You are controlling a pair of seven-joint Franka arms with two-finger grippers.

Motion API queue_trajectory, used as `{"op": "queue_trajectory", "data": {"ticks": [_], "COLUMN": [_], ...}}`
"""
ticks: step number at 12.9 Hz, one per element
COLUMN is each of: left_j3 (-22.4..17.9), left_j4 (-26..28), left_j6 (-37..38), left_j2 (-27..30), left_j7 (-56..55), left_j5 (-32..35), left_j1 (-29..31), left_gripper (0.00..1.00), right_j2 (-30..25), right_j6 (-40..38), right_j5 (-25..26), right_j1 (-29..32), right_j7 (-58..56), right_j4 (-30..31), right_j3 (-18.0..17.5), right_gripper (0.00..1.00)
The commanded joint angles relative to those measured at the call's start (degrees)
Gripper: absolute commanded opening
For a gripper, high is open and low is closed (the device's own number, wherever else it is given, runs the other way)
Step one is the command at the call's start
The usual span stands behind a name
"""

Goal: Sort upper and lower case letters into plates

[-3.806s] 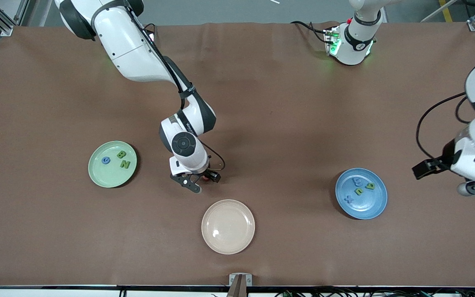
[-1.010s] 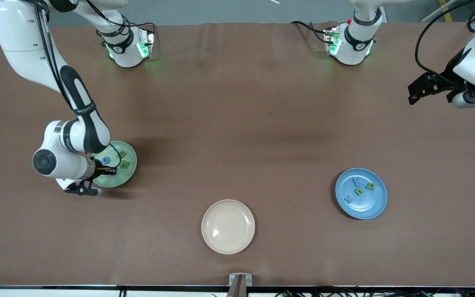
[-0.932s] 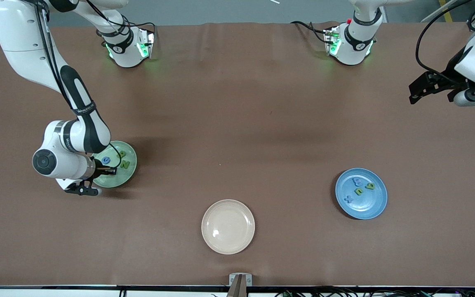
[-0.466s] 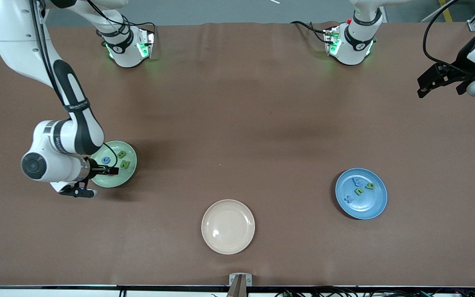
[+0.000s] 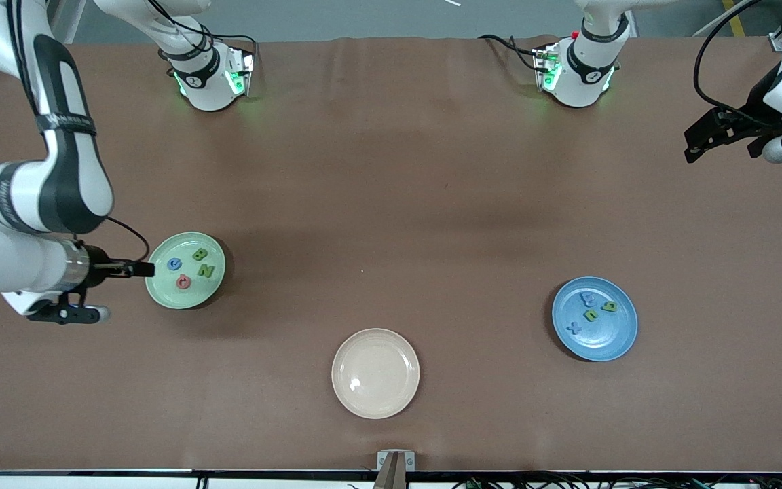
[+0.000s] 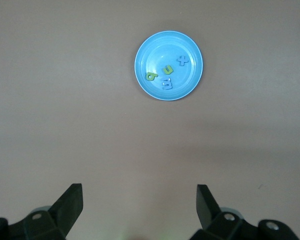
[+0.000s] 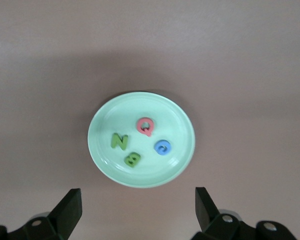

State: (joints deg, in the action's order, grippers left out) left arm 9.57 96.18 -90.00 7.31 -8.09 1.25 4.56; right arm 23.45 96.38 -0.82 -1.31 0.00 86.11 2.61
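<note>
Now we are seeing the pinkish-red letter (image 5: 183, 282) newly lying in the mint plate (image 5: 160, 295), the right hand (image 5: 102, 292) raised wide open beside it, the left hand (image 6: 140, 212) waiting wide open, so sorting appears finished.

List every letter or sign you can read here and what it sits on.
"N", "B", "G", "Q": toy letters in the mint green plate.
"x", "n", "m", "b" (or "q"): toy letters in the blue plate.
Print on the right arm's band: too blurred to read.
</note>
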Motion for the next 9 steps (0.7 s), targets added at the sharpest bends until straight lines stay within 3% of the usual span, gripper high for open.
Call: {"op": "queue_trajectory", "data": {"ticks": [1,4,9], "left_j3": [0.18,0.18,0.36], "left_j4": [-0.12,-0.12,-0.73], "left_j6": [-0.44,-1.32,-0.88], "left_j2": [0.78,-0.01,-0.81], "left_j7": [0.62,0.71,0.71], "left_j5": [-0.28,-0.72,-0.9], "left_j1": [0.54,0.54,0.1], "left_gripper": [1.0,1.0,1.0], "right_j2": [-0.07,0.11,-0.07], "right_j6": [-6.78,-9.36,-9.63], "right_j5": [0.91,-0.14,-0.23], "right_j1": [3.33,6.13,4.84], "right_j7": [-2.82,-3.25,-2.99], "right_j4": [-6.46,-10.34,-13.43], "right_j3": [-0.76,-0.93,-1.46], "right_gripper": [1.0,1.0,1.0]}}
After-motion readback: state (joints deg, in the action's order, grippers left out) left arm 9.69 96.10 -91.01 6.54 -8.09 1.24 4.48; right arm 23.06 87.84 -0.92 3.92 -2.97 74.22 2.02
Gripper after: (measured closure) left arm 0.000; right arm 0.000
